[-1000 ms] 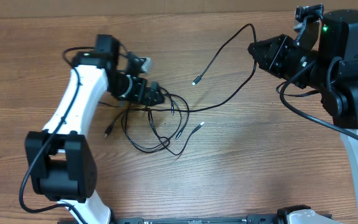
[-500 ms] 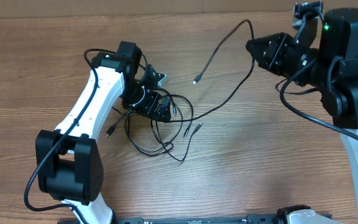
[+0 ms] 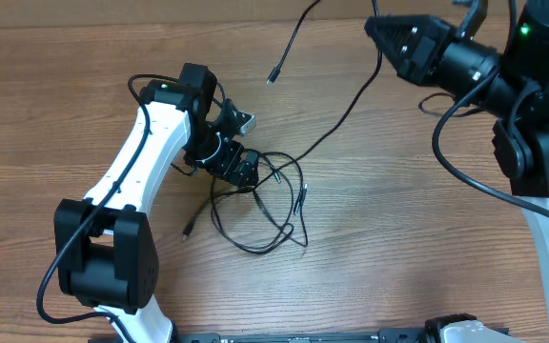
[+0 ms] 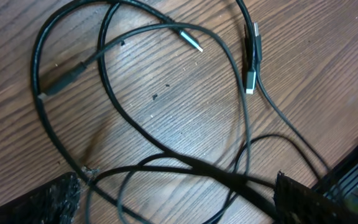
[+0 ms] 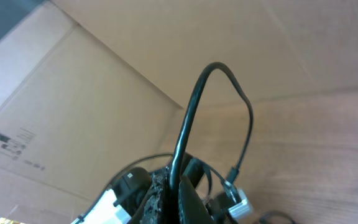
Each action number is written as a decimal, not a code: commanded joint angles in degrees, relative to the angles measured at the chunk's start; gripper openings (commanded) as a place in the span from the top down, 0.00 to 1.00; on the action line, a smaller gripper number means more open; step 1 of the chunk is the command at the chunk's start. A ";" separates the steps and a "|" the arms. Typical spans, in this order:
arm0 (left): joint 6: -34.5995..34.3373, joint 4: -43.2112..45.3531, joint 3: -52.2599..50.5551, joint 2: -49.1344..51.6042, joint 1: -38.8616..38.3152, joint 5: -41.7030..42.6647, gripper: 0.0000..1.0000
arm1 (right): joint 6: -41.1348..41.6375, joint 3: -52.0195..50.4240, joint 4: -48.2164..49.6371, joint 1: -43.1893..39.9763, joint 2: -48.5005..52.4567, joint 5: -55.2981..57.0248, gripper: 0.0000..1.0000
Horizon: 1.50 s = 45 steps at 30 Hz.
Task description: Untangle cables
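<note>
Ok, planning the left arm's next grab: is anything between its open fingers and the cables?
Nothing visible does. The left gripper stands open right over the cables, with strands running between its fingers on the wooden table.

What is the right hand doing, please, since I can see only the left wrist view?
Observer: The right hand is shut on one cable, raised near the far edge of the table.
Operator: Where does that cable lead, please?
Observer: One stretch runs from that hand down into the tangle beside the open left hand.
Operator: And where is its other end?
Observer: It loops out of the overhead view and comes back, ending in a plug between the two hands.
</note>
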 commanded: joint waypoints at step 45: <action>0.87 3.10 0.07 1.20 -0.50 9.33 0.00 | -38.84 1.60 22.86 -8.26 5.90 102.14 0.96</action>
